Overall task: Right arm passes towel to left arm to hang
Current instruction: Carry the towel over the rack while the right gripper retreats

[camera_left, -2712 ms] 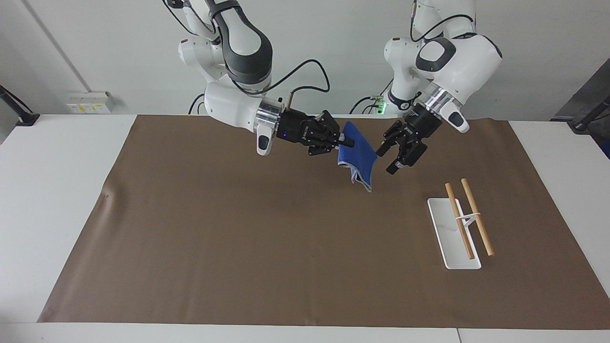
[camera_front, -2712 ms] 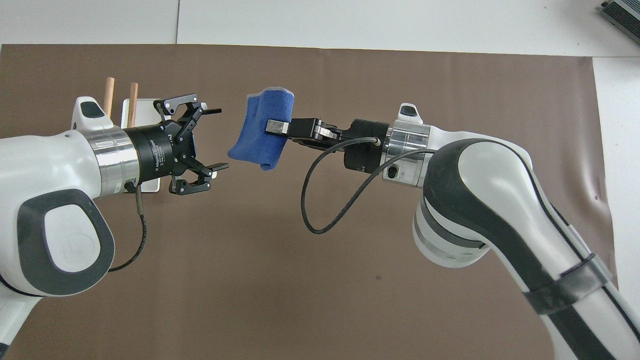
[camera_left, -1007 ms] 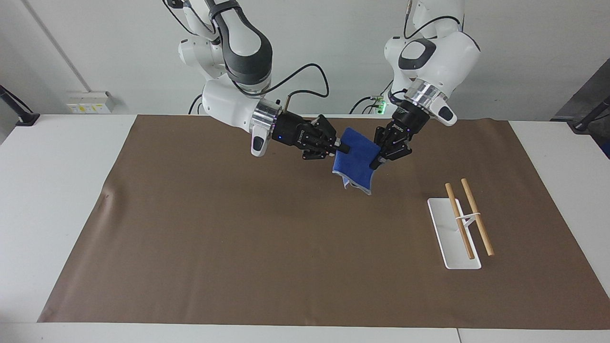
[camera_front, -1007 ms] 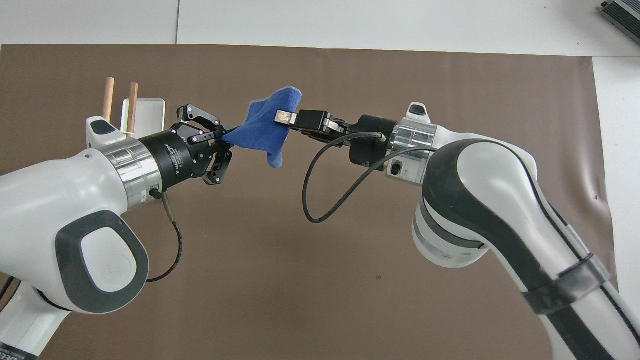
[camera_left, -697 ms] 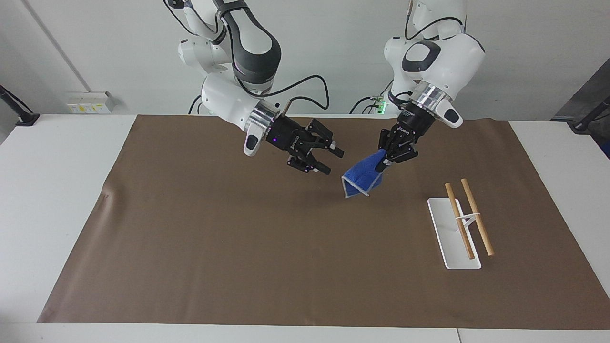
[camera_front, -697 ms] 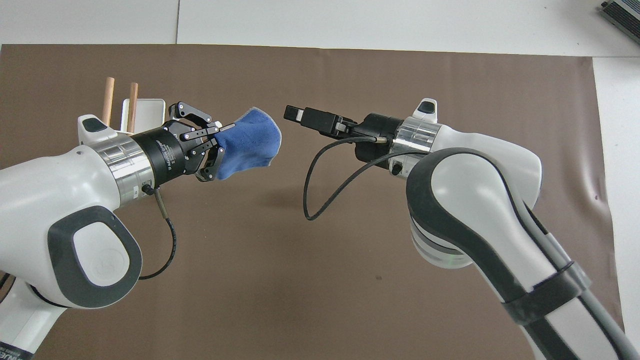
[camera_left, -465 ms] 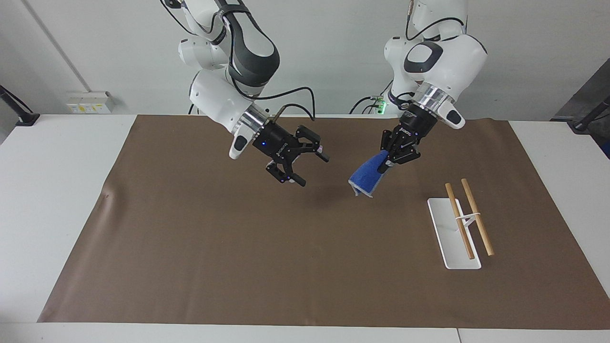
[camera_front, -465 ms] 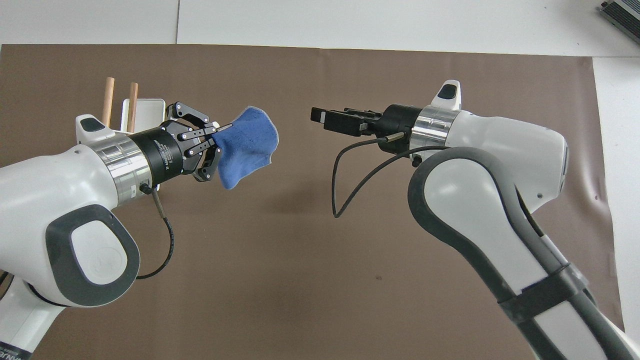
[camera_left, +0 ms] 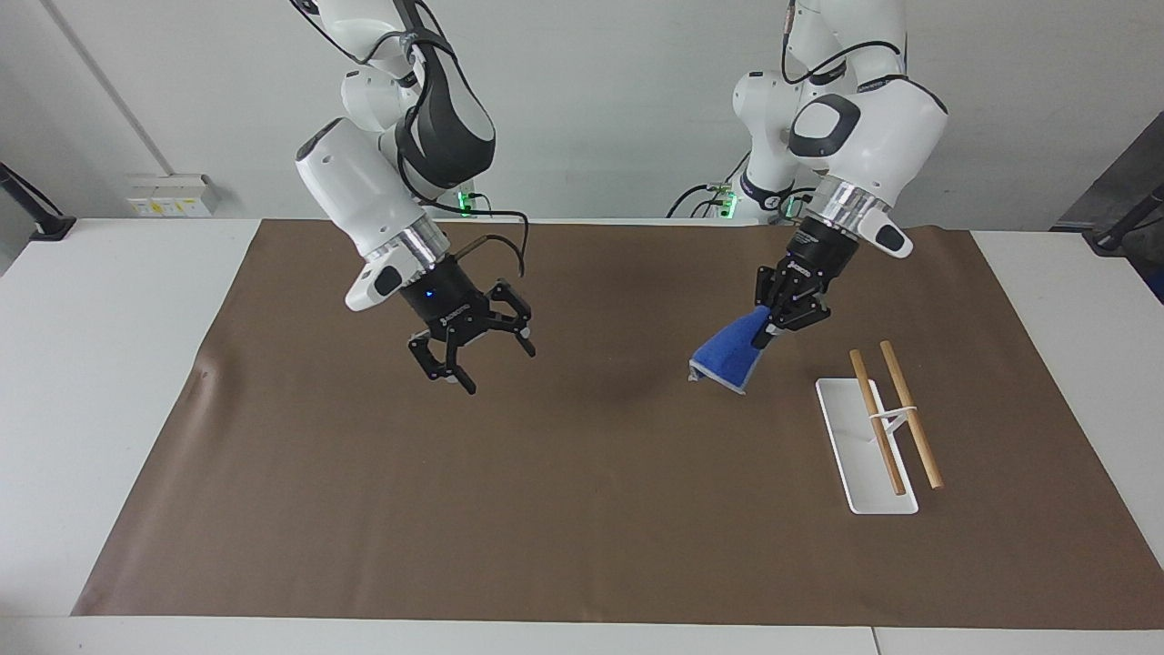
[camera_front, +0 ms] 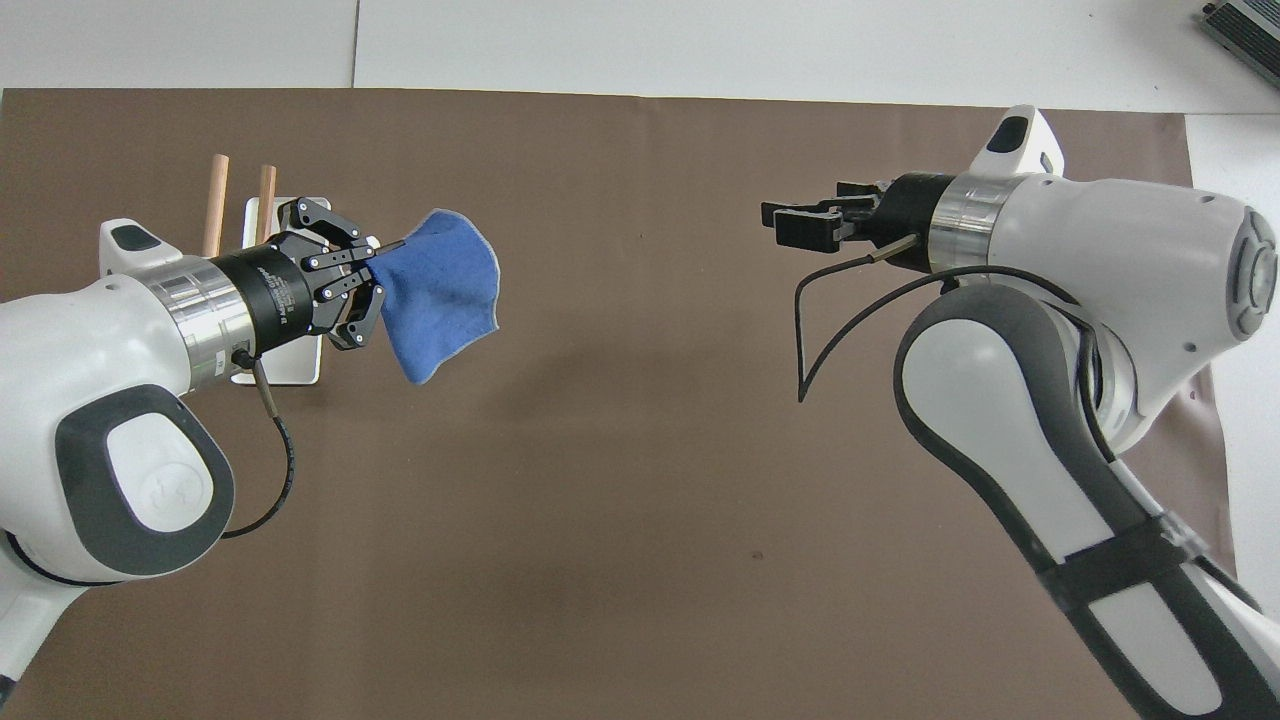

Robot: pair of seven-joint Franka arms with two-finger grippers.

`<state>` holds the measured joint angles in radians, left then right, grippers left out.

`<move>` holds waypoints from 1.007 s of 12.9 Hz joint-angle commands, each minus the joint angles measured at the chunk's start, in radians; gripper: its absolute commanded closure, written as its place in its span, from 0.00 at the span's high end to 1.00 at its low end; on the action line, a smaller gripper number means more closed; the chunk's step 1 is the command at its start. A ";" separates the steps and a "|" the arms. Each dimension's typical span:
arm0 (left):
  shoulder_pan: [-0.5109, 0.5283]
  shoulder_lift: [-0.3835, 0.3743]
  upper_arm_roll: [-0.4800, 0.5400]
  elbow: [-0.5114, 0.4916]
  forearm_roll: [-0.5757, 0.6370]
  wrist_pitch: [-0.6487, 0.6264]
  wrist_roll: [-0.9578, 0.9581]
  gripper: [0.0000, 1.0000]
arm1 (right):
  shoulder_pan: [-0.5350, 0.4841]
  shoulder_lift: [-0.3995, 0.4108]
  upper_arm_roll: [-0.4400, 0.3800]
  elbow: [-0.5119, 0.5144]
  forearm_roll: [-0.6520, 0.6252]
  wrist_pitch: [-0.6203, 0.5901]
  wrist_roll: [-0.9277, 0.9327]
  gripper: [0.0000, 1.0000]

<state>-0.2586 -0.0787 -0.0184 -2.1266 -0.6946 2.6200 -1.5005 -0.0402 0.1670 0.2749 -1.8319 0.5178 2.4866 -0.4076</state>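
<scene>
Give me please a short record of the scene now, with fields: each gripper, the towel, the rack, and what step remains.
left gripper: shut on a corner of the towel, raised over the brown mat
right gripper: open, holds nothing, raised over the mat toward the right arm's end
towel: blue, hangs from the left gripper, clear of the mat
rack: white base with two wooden rods, beside the towel, toward the left arm's end
hand-over: done
remaining step: hang the towel on the rack
</scene>
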 commanded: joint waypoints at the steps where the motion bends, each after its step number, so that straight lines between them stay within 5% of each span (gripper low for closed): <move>1: 0.088 0.019 -0.008 -0.003 0.017 -0.023 0.013 0.00 | -0.049 -0.007 0.009 0.005 -0.245 -0.075 0.105 1.00; 5: 0.209 0.024 -0.008 0.005 0.012 -0.048 0.005 0.00 | -0.006 -0.033 0.017 0.060 -0.516 -0.234 0.437 1.00; 9: 0.292 0.028 -0.008 0.005 -0.025 -0.028 0.006 0.00 | 0.003 -0.096 0.014 0.089 -0.575 -0.380 0.544 1.00; 13: 0.326 0.047 -0.008 0.010 -0.340 0.092 0.008 0.00 | -0.003 -0.170 -0.014 0.115 -0.570 -0.553 0.541 1.00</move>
<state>0.0582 -0.0435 -0.0160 -2.1253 -0.9257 2.6584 -1.4919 -0.0368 0.0267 0.2733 -1.7234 -0.0324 1.9906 0.1106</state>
